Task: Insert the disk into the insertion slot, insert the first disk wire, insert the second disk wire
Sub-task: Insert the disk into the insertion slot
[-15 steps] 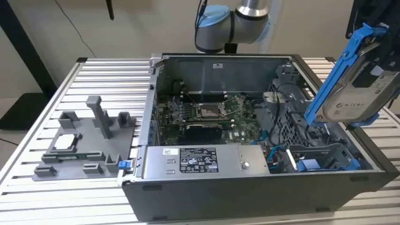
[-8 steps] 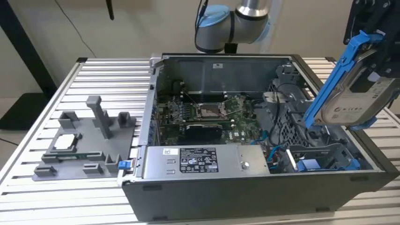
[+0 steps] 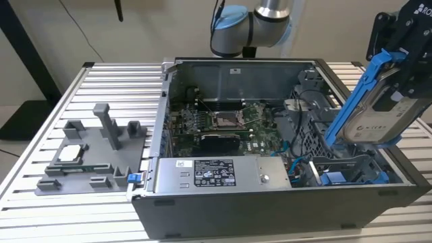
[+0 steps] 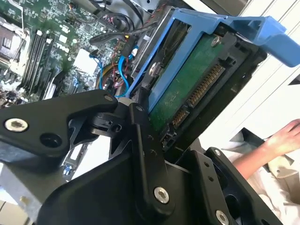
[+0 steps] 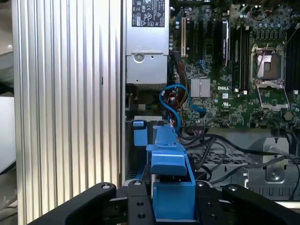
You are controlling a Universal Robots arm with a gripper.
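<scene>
A table (image 3: pixel 101 81) of metal slats carries an open computer case (image 3: pixel 270 212), which lies on its side. The robot arm (image 3: pixel 250 20) stands behind the case in the exterior view. Inside the case, a grey power box (image 3: pixel 223 174) with a label sits along the near wall, and the green main board (image 3: pixel 229 124) lies behind it. On the table, at the exterior view's left of the case, there is a grey plastic tray (image 3: pixel 88 152) with several upright posts.

The black gripper (image 3: pixel 398 86) hangs over the end of the case at the exterior view's right. It is closed on the disk (image 3: pixel 375 124), with its fingers (image 4: pixel 140 140) pressing on the two sides. The disk is in the air and steeply tilted, with its white label towards the exterior camera and its blue frame (image 3: pixel 354 101) around the edge. Its lower end is close above the drive bay (image 3: pixel 351 164), and the disk is not yet inside it. In the second wrist view the green underside of the disk and its row of contacts are visible.

Thin blue cables (image 5: pixel 171 93) curl near the power box. A person's hand (image 4: pixel 286 136) is seen beyond the case in the second wrist view.
</scene>
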